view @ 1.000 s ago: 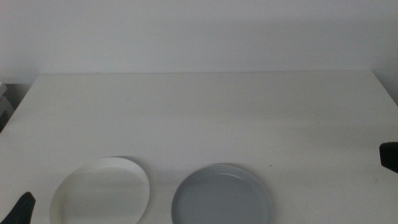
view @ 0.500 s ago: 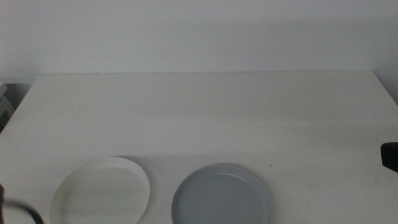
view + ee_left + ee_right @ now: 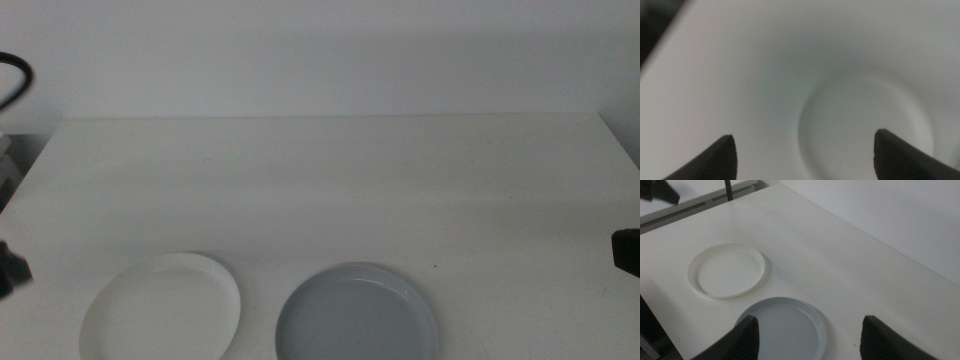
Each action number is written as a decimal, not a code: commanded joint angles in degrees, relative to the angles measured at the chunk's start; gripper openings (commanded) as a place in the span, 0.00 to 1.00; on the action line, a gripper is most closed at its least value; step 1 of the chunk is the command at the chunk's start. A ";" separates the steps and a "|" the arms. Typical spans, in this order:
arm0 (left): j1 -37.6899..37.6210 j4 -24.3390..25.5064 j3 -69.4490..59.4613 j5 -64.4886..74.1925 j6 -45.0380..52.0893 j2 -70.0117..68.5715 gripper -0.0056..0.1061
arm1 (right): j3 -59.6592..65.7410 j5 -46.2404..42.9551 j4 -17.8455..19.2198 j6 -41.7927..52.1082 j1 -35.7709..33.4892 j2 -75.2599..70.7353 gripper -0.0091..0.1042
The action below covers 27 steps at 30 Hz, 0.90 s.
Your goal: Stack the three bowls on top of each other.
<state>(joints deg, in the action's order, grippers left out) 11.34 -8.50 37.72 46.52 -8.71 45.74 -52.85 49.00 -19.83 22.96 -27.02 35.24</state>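
Middle view. Two shallow round bowls with low rims lie on the white surface (image 3: pixel 330 190) near its front edge. The white bowl (image 3: pixel 162 308) sits at about 7 o'clock of the surface; the grey bowl (image 3: pixel 357 314) sits at about 6 o'clock, just beside the white one and not touching it, both partly cut off by the lower edge of the view. The grey bowl has a smooth, flat floor and a slightly paler rim; the white one nearly matches the surface in tone. A dark part of the left arm shows at the 9 o'clock edge, and a dark part of the right arm at the 3 o'clock edge.

Left wrist view. The left gripper (image 3: pixel 805 150) hangs well above the surface, to the left of the white bowl (image 3: pixel 865 125), its jaws set wide apart with nothing between them (the picture is blurred, so the rim reads only as a faint ring).

Right wrist view. The right gripper (image 3: pixel 807 332) is held above the near side of the surface (image 3: pixel 840 250), jaws wide and empty. The grey bowl (image 3: pixel 782 327) lies between and beyond the jaw tips; the white bowl (image 3: pixel 727 270) lies farther off, apart from the grey. A third bowl is not seen in any view.
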 commanded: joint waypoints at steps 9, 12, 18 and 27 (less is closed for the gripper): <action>-0.08 -3.89 3.86 0.46 3.77 14.32 0.95 | -1.18 -3.58 -0.57 0.36 0.26 0.29 0.53; -0.08 -5.99 6.33 0.03 8.25 22.26 0.95 | -1.18 -3.58 -0.57 0.36 0.26 0.29 0.53; -0.08 -9.16 9.72 -2.87 18.40 35.76 0.95 | -1.18 -3.58 -0.57 0.36 0.26 0.29 0.53; -0.08 -11.92 9.72 -5.93 22.32 48.41 0.88 | -1.18 -3.58 -0.57 0.36 0.26 0.29 0.53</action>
<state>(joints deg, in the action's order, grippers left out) 11.34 -18.80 45.90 41.48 13.13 94.91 -52.85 49.00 -19.83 22.96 -27.02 35.24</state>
